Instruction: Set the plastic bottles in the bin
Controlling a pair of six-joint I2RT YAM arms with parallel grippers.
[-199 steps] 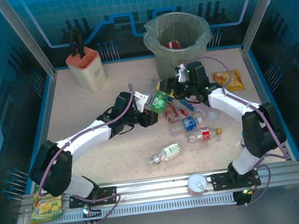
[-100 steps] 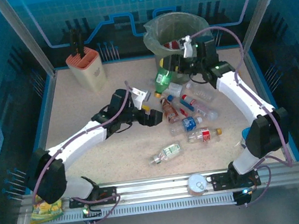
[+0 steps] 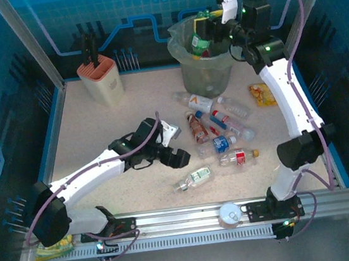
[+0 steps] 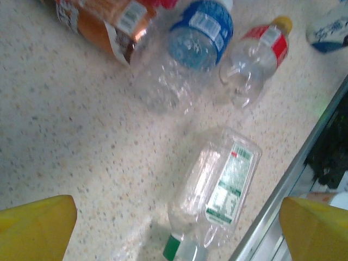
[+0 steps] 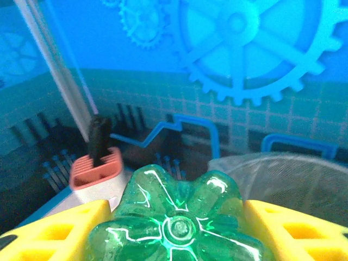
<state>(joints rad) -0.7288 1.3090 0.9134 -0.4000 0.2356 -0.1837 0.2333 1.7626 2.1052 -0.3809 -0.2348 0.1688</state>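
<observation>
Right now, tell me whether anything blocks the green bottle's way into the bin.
Nothing visible does. The right claw holds the green bottle over the bin, at its open mouth in the top view, with no object between bottle and opening.

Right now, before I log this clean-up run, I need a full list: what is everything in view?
green plastic bottle: 1, green, held above the bin
round grey bin with a greenish bag liner: 1, far middle of the table
plastic bottles lying loose: about 8, mostly clear, one amber bottle, clustered in front of the bin; nearest is the green-labelled clear bottle
peach knife block with black handles: 1, far left
yellow-orange snack bags: 2, one right of the bin, one at the near left corner
white round object: 1, on the front rail
left gripper: open, low beside the loose bottles
right gripper: shut on the green plastic bottle
</observation>
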